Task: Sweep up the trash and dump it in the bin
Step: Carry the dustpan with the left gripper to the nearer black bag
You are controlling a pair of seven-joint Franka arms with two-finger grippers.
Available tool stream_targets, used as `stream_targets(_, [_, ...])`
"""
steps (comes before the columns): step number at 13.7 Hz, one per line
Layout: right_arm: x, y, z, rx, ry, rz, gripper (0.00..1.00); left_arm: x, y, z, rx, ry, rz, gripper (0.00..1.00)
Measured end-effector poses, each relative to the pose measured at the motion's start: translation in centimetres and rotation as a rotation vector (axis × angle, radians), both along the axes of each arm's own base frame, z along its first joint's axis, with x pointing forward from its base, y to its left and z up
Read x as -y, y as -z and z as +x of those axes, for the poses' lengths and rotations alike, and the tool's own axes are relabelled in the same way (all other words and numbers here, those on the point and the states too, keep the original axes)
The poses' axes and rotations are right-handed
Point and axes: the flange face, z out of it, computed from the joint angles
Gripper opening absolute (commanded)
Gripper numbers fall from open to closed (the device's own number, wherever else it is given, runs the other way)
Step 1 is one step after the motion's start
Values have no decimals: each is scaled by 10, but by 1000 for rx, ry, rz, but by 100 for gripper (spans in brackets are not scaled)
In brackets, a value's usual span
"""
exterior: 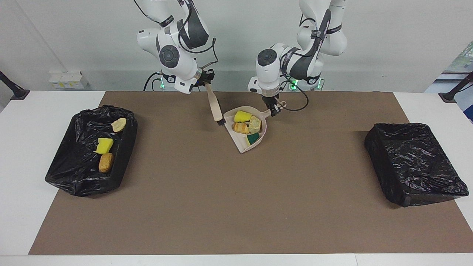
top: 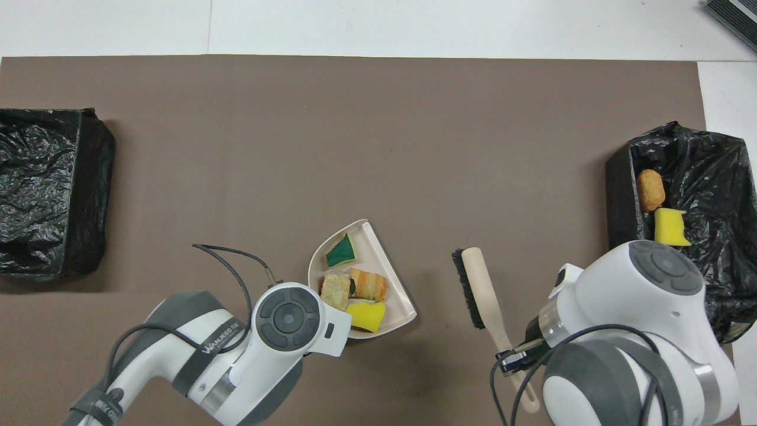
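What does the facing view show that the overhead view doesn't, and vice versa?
Facing only: the left gripper shut on the dustpan handle, both arms up to their bases, and a third, pale scrap in the bin at the right arm's end; overhead the right arm covers it.
Overhead only: the brush clear of the dustpan, bristles along one edge.
Both: four scraps in the dustpan, the right gripper shut on the brush handle, a yellow sponge and a tan chunk in that bin, and the second bin with nothing visible in it.

Trash: four scraps in dustpan (three binned).
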Motion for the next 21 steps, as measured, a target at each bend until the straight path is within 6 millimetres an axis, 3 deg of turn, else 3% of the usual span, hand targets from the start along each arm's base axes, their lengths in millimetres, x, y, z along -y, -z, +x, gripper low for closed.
stream_targets(4, [41,0,33,72,38,-95,0,-66,-34,53,34,86,-43,0])
stream_targets(7, [37,2,49,82,59,-135,0,-121,-72,88,86,160,-68,0])
stream_targets(9, [23,-3,65,92,54,-133,0,-170,-94,112,114,204,-72,0])
stream_targets(12, [-14,-7,86,98,74,-147,0,-267,-124,141,141,307,-58,0])
stream_targets(14, [-49,-4,88,90,99,-173,0,-325,-146,153,166,338,-40,0])
stream_targets(18, [-128,4,61,44,135,-190,0,-433,-175,171,196,360,1,0])
stream_targets(21, [-184,6,23,37,153,-225,0,-518,-195,191,171,379,149,0])
